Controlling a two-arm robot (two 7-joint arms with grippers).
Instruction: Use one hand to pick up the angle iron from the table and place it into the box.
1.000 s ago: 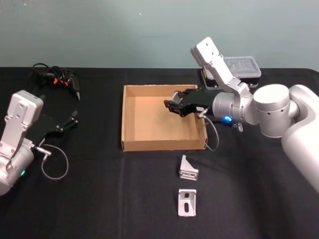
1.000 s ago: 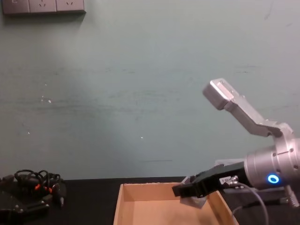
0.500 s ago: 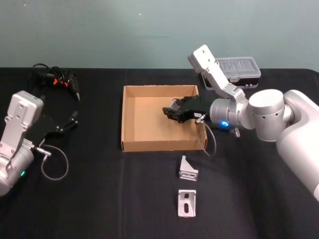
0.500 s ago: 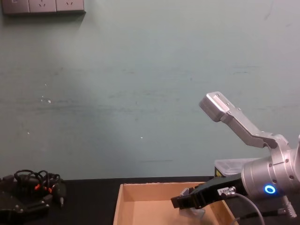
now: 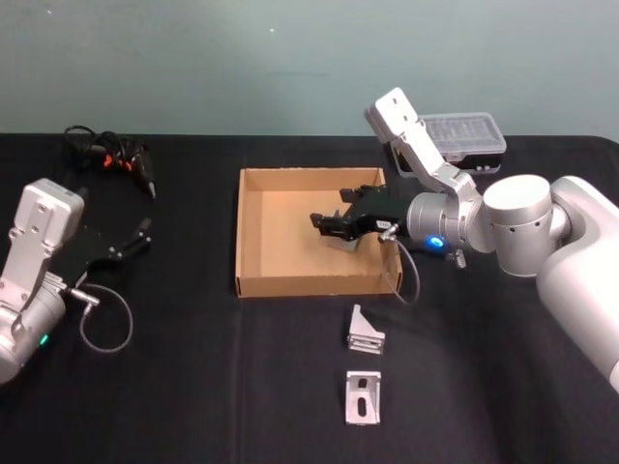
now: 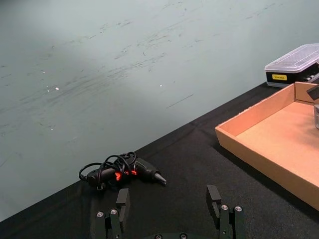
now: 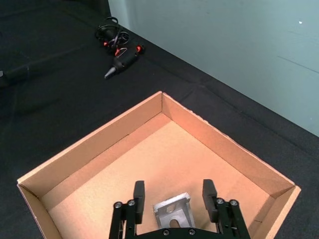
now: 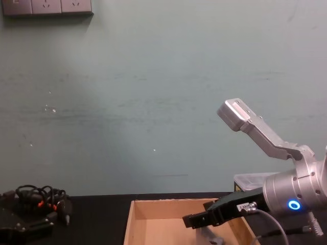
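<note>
Nearest the robot, on the table (image 5: 193,387): front angle iron (image 5: 362,394), lying flat. Second angle iron (image 5: 365,330) sits just behind it, apart, one flange up. Both lie outside the box (image 5: 314,283), close to its front wall, toward the R corner. L arm: parked at the table's L side, well apart from the box. Left gripper (image 5: 145,232) is low over the tabletop, fingers (image 6: 213,199) spread wide, nothing between them. R arm: reaches in from the R, forearm approx. horizontal, crossing the box's R wall. A blue ring is lit at the wrist, and the silver camera bracket angles up and back. Right gripper (image 7: 174,185) points toward the robot's L, tilted slightly down, over the box's R half. Its fingers (image 7: 138,196) are parted, gap visible on each side. Boxed angle iron (image 7: 173,211) rests on the box floor between and below them, released, no pad contact seen. Chest view shows the same piece (image 8: 208,235) under the gripper (image 8: 188,220). Farther back: clear-lidded case (image 5: 464,135) behind the box's R rear corner. Corded tool (image 5: 111,155) sits at far L.
</note>
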